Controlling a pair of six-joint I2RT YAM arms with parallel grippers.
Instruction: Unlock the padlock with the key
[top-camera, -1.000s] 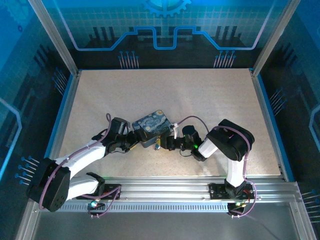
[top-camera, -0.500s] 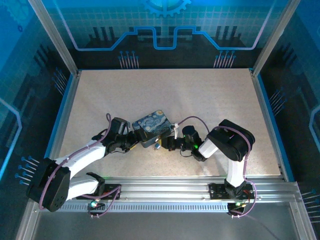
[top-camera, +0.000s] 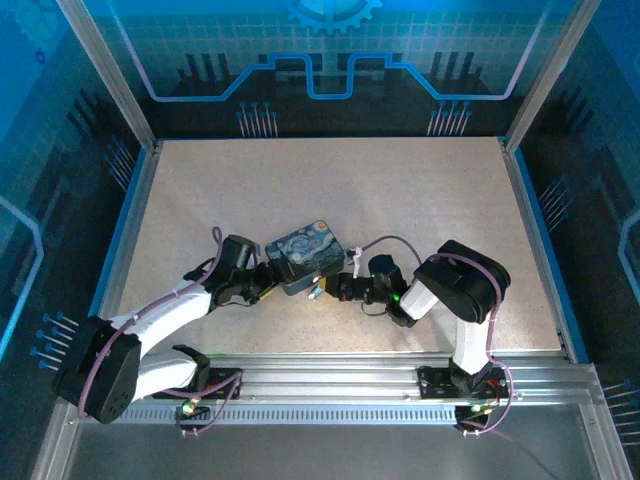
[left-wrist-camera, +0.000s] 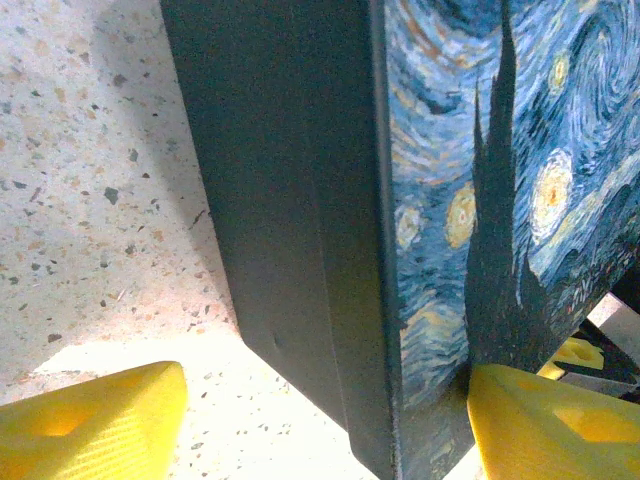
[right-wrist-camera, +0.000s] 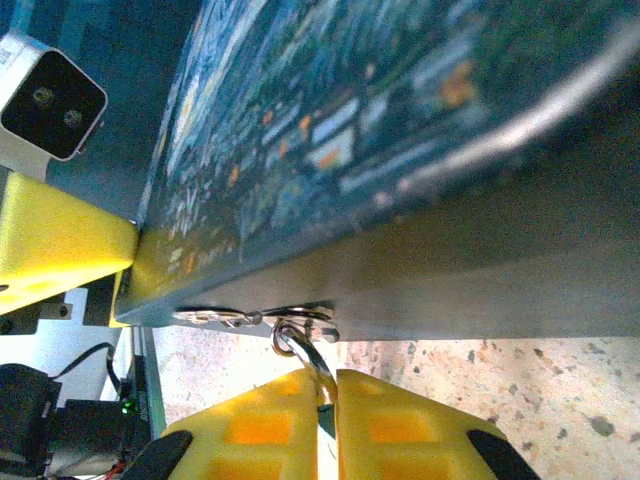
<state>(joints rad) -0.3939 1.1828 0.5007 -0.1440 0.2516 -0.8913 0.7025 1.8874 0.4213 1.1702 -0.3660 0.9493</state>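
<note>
Speckled worktop (top-camera: 400, 190), with the padlock (right-wrist-camera: 303, 356) pinched at the front edge of the tin (top-camera: 305, 255).
The padlock is hung by its silvery loop from the tin's clasp (right-wrist-camera: 250, 317), and its body is clamped in the closed right tool (right-wrist-camera: 328, 385). The left tool (top-camera: 268, 276) is spread wide astride the tin's left corner, one finger against the lid, the other clear of the wall. The key cannot be made out. The step is judged to be steadying the lock; next, the key must be found and lined up with the keyhole.

Glossy painted tin (left-wrist-camera: 480, 200), matt speckled table (left-wrist-camera: 80, 200), yellow plastic left pincer (left-wrist-camera: 325, 425)
</note>
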